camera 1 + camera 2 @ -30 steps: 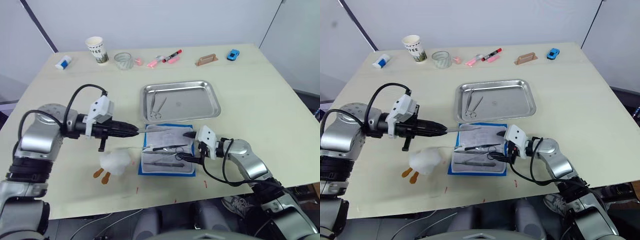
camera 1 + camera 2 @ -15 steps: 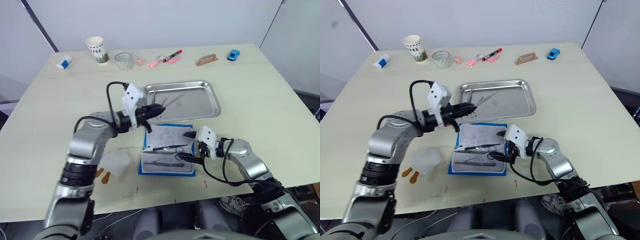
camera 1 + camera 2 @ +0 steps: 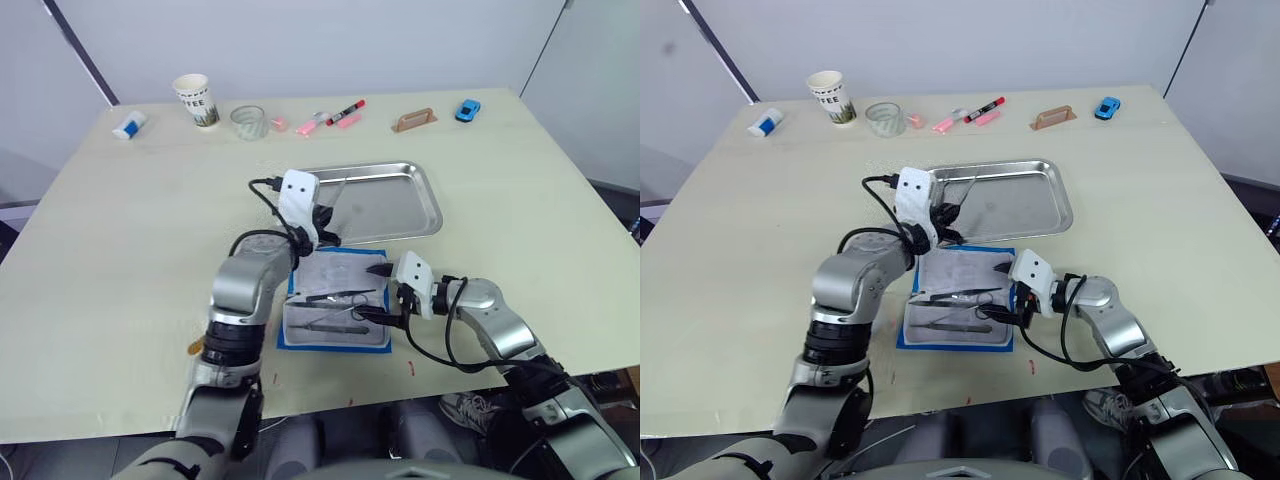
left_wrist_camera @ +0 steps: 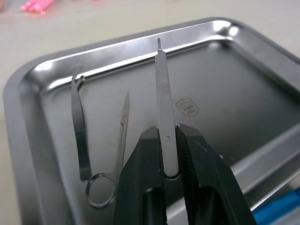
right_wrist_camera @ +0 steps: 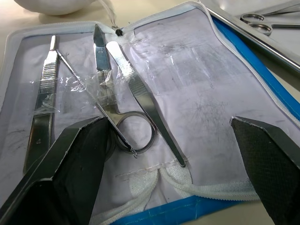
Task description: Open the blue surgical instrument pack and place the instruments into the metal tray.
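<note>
Swung over the metal tray [image 4: 28,140]: left gripper [image 4: 169,140] clamps a scalpel handle [image 4: 162,93] above it.
Scissors [image 4: 101,154] lie at its 9 o'clock; right gripper [image 5: 168,154] gapes over the blue surgical instrument pack [image 5: 262,79], where instruments [image 5: 126,84] remain; release looks next.

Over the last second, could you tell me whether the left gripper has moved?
Yes. The left gripper, shut on a slim flat instrument, has swung from beside the blue pack toward the far side, over the metal tray.

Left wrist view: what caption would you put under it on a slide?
The left hand holds a slim metal handle over the metal tray, where scissors already lie.
</note>
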